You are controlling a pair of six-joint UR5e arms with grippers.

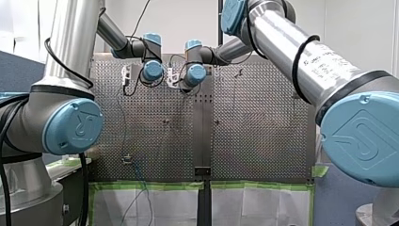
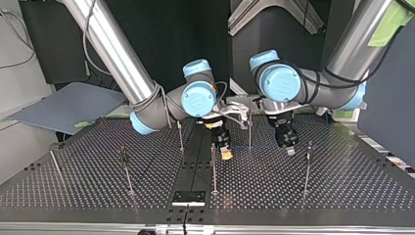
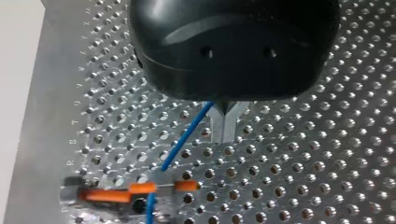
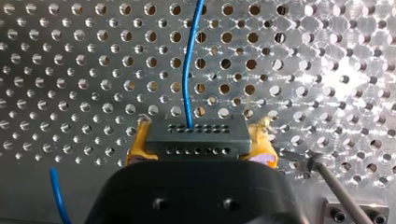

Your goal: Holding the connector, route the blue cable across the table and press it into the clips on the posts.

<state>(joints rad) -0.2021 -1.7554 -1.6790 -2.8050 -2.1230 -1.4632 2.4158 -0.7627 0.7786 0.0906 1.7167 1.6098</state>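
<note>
Right wrist view shows the right gripper (image 4: 201, 142) clamped on the connector (image 4: 196, 133), with the blue cable (image 4: 189, 70) leading ahead. The left gripper (image 3: 226, 136) is closed beside the cable. A hard pull could yank it from the orange clip (image 3: 140, 189).

Both arms reach toward the middle with wrists bent downward, my right arm (image 2: 117, 54) carrying my right pincer (image 2: 225, 149), whose yellow pads (image 4: 137, 140) clamp the connector (image 4: 196, 137), and my left arm (image 2: 352, 44) holding my left pincer (image 2: 288, 144), black, nearby and pointing down, its metal fingers (image 3: 219, 126) pressed together.
</note>
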